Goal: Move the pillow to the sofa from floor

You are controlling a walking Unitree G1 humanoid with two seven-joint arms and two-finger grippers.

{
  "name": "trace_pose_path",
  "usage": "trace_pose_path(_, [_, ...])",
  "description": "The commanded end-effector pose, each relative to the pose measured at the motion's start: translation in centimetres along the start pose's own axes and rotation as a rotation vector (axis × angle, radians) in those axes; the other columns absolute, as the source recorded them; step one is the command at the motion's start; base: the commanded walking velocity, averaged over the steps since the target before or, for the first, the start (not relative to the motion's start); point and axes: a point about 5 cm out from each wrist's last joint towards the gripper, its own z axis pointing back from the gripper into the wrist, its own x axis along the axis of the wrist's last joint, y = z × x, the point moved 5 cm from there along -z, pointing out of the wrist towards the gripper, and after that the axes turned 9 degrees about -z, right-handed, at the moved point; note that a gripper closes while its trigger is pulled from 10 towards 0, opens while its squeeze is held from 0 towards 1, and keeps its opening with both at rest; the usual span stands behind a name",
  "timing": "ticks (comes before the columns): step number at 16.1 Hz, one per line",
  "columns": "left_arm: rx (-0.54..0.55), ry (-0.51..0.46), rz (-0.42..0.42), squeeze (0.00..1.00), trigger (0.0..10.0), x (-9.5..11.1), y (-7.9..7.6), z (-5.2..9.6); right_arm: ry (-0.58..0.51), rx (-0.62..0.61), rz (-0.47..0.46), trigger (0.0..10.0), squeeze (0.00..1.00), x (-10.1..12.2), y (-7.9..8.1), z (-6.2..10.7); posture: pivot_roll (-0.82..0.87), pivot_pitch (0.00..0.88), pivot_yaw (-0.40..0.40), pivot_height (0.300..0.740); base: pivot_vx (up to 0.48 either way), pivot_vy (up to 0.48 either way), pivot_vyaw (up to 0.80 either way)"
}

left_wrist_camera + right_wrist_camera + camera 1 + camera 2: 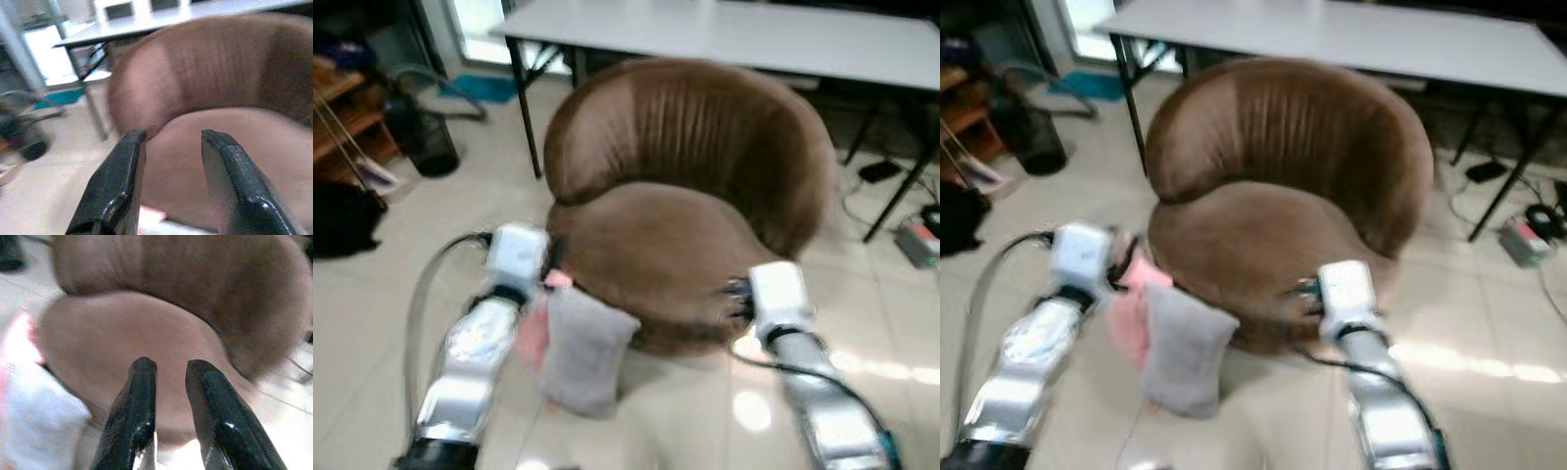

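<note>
At lower left, the grey-and-pink pillow [576,351] stands upright just beside the empty, parted left gripper [171,186]; the right gripper [168,406], narrowly parted, is farther.

Light: daylight is coming from the window [475,24] at upper left.
Glare: the tiled floor [862,367] is shining in bright patches.
Blur: all four views are smearing softly.

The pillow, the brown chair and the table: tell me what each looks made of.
Pillow: soft grey fabric, matte, with a pink part, standing upright and plump.
Brown chair: plush upholstery, probably velvet or suede-like, with vertical ribs and a faint sheen on the backrest.
Table: smooth white top, likely laminate, on thin dark legs, probably metal.
</note>
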Motion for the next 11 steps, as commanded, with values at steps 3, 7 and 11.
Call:
trace_pose_path(3, [-0.024, -0.023, 0.002, 0.0, 10.0, 0.82, -0.81, -0.22, 0.024, -0.035, 0.012, 10.0, 0.0, -0.66, -1.33, 0.19, -0.03, 0.012, 0.02, 0.727, 0.341, 0.0, 0.8])
trace_pose_path(7, [-0.032, -0.023, 0.001, 0.0, 10.0, 0.87, -0.86, -0.19, 0.026, -0.056, -0.016, 10.0, 0.0, -0.8, -1.69, 0.2, -0.03, 0.021, 0.027, 0.727, 0.341, 0.0, 0.12])
trace_pose_path(11, [-0.033, -0.021, -0.004, 0.0, 10.0, 0.87, -0.89, -0.29, 0.024, -0.046, 0.011, 10.0, 0.0, -0.8, -1.65, 0.1, -0.03, 0.023, 0.025, 0.727, 0.338, 0.0, 0.1])
